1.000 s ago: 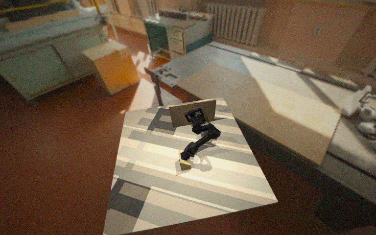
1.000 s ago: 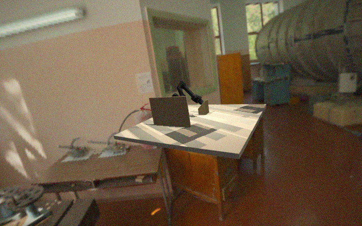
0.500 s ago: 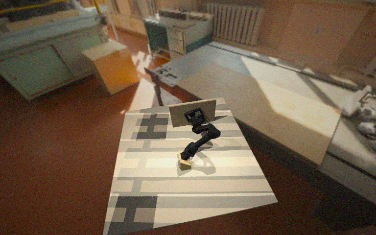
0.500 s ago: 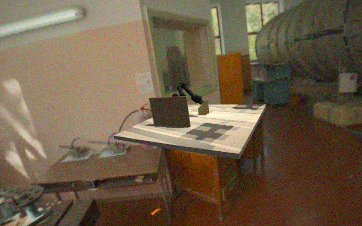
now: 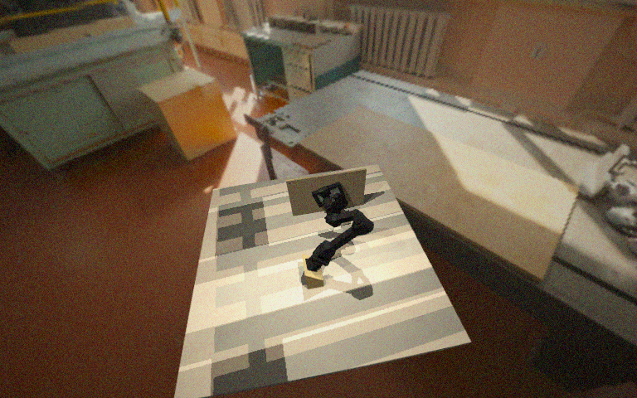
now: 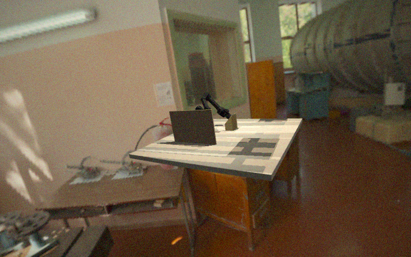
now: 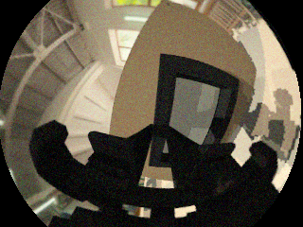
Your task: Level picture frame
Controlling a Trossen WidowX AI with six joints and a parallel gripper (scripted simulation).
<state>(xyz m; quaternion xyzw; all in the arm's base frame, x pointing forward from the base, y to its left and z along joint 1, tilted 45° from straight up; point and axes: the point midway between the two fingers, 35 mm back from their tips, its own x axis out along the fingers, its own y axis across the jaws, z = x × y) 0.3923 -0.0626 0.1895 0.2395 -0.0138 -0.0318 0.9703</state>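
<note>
A small tan wall board (image 5: pixel 303 194) (image 6: pixel 192 126) (image 7: pixel 142 82) stands upright near the far edge of the patterned table (image 5: pixel 263 300) (image 6: pixel 260 163). A black picture frame (image 5: pixel 318 194) (image 7: pixel 166 97) with a grey picture hangs on the board's front. In the wrist view it fills the middle, and its lower edge runs down between my fingers. My gripper (image 5: pixel 334 202) (image 7: pixel 159 127) is pressed up to the board and shut on the frame's lower part. The exterior view shows only the back of the board, so the frame and the fingers are hidden there. The screw is not visible.
The arm's tan base block (image 5: pixel 313 278) (image 6: pixel 231 123) sits mid-table behind the gripper. A long workbench with a large board (image 5: pixel 446 178) runs beside the table on the right. An orange cabinet (image 5: pixel 195 112) (image 6: pixel 261 88) stands on the red floor further off.
</note>
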